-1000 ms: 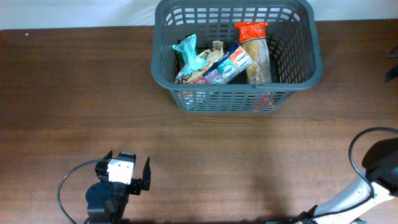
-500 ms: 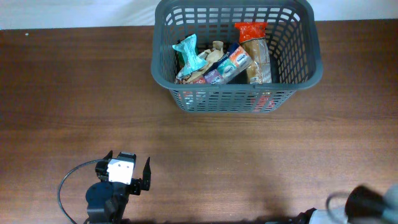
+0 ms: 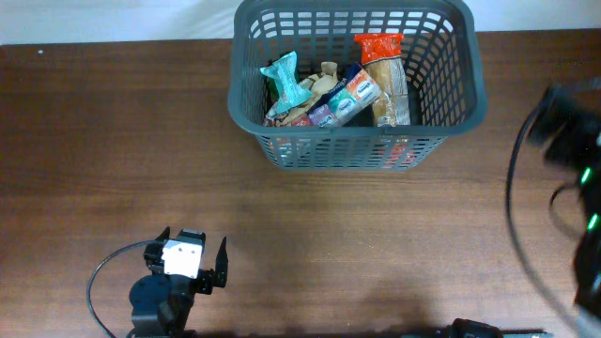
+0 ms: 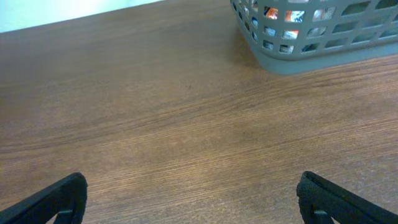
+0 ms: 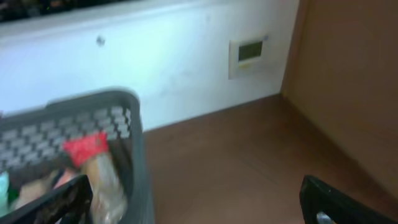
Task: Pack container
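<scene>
Near white wall (image 5: 174, 56), container (image 3: 347, 150) sits on wooden table (image 3: 113, 141).

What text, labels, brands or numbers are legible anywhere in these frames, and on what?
No text can be read anywhere.
Packets in the basket: printed, but too small to read.
Wall panel in the right wrist view: blurred, nothing legible.
White patch on the left arm: no text shows.

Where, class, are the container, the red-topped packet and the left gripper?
container (image 3: 357, 150), overhead view, front lattice wall.
red-topped packet (image 3: 379, 45), overhead view, red top end.
left gripper (image 4: 193, 199), left wrist view, midway between open fingertips.
</scene>
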Available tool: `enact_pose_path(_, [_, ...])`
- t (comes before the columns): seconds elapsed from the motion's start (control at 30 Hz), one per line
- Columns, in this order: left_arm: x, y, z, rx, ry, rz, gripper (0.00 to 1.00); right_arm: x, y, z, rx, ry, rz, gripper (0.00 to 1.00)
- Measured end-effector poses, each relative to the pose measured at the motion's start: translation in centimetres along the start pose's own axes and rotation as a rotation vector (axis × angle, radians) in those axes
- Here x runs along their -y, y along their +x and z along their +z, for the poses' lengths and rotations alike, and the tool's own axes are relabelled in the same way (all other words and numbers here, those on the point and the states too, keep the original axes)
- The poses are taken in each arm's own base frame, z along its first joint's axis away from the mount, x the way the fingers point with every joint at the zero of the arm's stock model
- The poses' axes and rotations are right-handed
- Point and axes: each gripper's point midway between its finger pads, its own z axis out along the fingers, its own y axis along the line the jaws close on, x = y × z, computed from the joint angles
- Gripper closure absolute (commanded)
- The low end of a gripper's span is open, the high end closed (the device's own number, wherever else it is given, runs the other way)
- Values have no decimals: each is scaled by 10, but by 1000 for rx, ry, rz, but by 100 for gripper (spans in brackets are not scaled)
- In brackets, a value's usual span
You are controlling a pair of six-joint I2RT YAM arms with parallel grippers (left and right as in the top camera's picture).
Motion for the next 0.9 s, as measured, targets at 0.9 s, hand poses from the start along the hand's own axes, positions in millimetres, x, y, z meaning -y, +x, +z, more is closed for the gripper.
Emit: enact_pose_path(0.9, [1, 0, 0, 0, 3, 0, 1, -53, 185, -13, 278, -351, -40, 1])
